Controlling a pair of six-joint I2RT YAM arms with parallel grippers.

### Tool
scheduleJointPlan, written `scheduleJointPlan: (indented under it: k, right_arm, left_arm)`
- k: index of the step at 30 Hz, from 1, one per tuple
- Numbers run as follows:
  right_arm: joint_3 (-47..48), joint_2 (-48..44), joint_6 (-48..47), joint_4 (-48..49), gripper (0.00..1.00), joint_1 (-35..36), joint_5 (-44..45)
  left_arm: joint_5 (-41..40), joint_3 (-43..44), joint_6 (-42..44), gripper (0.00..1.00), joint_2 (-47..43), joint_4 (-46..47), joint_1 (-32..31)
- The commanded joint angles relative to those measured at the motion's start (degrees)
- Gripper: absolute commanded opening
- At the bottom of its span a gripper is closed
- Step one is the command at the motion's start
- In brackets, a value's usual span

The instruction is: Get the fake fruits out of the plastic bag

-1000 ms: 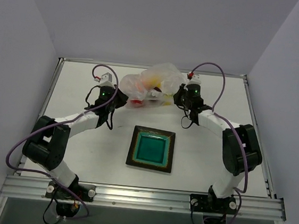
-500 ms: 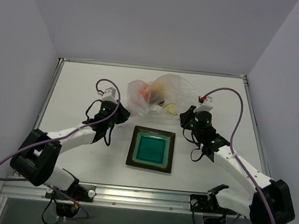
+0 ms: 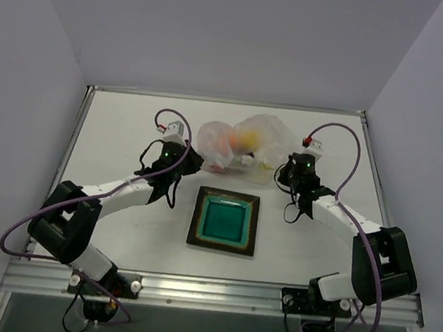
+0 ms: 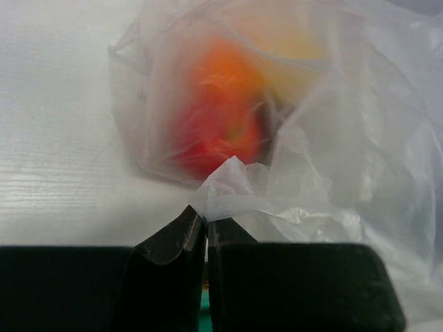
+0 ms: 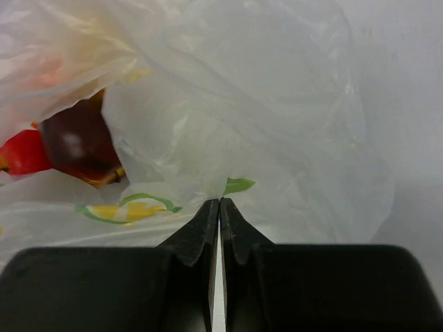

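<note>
1. Table (image 3: 114, 135): white top. The work is at the far middle, and both arms reach in from the near edge.
2. Plastic bag (image 3: 260, 134): thin, clear and wrinkled, bunched between the two grippers just beyond the plate. All visible fruit is inside it.
3. Teal square plate (image 3: 194, 227): dark rim, nothing on it, and near the bag but apart from it.
4. Left gripper (image 4: 206, 221): jaws closed, with a fold of bag film pinched at the tips.
5. Right gripper (image 5: 219, 207): jaws closed where the film gathers by a green mark. It seems to hold only a sliver.
6. Fake fruits: a red one (image 4: 218, 135) and an orange one (image 4: 228, 66) lie toward the left side, and a dark red one (image 5: 76, 149) and a bright red one (image 5: 21, 153) show in the right wrist view. A yellow blur is uncertain.
7. Risks, as I judge them:
   - Either thin pinch could slip when the film goes taut, dropping the bag.
   - I cannot locate the mouth. If it is held shut or faces up, nothing comes out.
   - Round glossy fruit that spills fast may roll past the plate toward a table edge.
   - The film could tear at the tips.
</note>
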Motion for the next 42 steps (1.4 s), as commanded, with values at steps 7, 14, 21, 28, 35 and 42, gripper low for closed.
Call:
scheduleJointPlan:
  k: [7,14,21,28,35,42]
  right_arm:
    - [9.0,16.0,-1.8,5.7,0.00,-3.0,-4.1]
    - [9.0,11.5,-2.6,3.5,0.00,-2.9,-3.6]
    - [9.5,11.0,-2.7,1.8,0.00,-2.7,-3.4]
    - [10.9,11.0,-3.1,0.8,0.00,-2.5,-3.6]
    - [11.1,10.4,-3.4,0.4,0.00,-2.5,-4.7]
    - [10.6,10.0,-3.7,1.0,0.00,-2.5,-6.4]
  left_arm:
    - [0.1,6.6,2.4,0.46,7.5,0.2,3.5]
    - [-2.6,1.5,7.6,0.87,-8.5,-7.3,1.1]
    - [-10.5,5.7,16.1,0.80,-20.6,-25.2,-7.8]
    - [-9.7,22.4,21.9,0.65,-12.5,-36.6,-17.2]
    - [-7.1,36.1,25.0,0.21,2.9,-41.7,-21.9]
    - [-13.7,45.5,30.3,0.11,14.3,-42.4,-19.1]
